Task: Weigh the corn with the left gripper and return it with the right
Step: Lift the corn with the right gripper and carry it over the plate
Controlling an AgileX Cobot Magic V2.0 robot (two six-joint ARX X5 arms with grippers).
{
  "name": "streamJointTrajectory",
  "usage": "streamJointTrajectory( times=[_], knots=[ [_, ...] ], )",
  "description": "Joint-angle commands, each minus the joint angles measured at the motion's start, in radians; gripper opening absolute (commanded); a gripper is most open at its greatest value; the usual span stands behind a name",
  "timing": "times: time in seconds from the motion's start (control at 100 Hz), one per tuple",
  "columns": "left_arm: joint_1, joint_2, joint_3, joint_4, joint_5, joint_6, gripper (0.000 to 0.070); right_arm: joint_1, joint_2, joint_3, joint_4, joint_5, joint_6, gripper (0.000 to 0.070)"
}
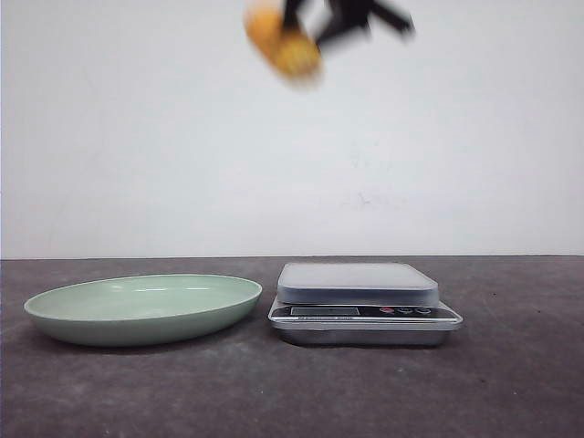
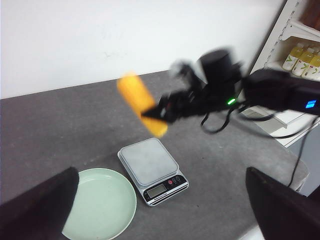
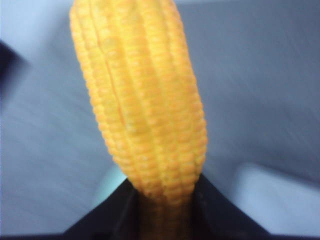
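The corn (image 1: 283, 41), a yellow-orange cob with ridged kernel rows, hangs high in the air above the table, blurred by motion. My right gripper (image 1: 315, 32) is shut on its end; the cob (image 3: 142, 95) fills the right wrist view between the black fingers (image 3: 225, 210). In the left wrist view the corn (image 2: 141, 103) and right gripper (image 2: 160, 114) are above the silver scale (image 2: 150, 162). My left gripper (image 2: 160, 220) is open and empty, high above the table, its fingers (image 2: 42, 202) spread wide. The green dish (image 1: 143, 306) lies empty to the left of the scale (image 1: 360, 301).
The dish (image 2: 102, 205) and scale sit side by side on the dark grey table (image 1: 511, 383). A white wall stands behind. A shelf with bottles (image 2: 300, 55) shows in the left wrist view, off the table's right side. A black cable (image 2: 295, 165) hangs from the right arm.
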Motion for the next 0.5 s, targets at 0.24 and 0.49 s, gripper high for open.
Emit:
streamJointTrajectory(
  times=[0.24, 0.49],
  knots=[
    [-0.010, 0.008, 0.021, -0.040, 0.012, 0.018, 0.0700, 0.182, 0.061, 0.085, 0.041, 0.105, 0.050, 0.0004],
    [-0.010, 0.007, 0.021, -0.040, 0.013, 0.024, 0.0700, 0.230, 0.204, 0.085, -0.002, 0.106, 0.123, 0.0004]
  ],
)
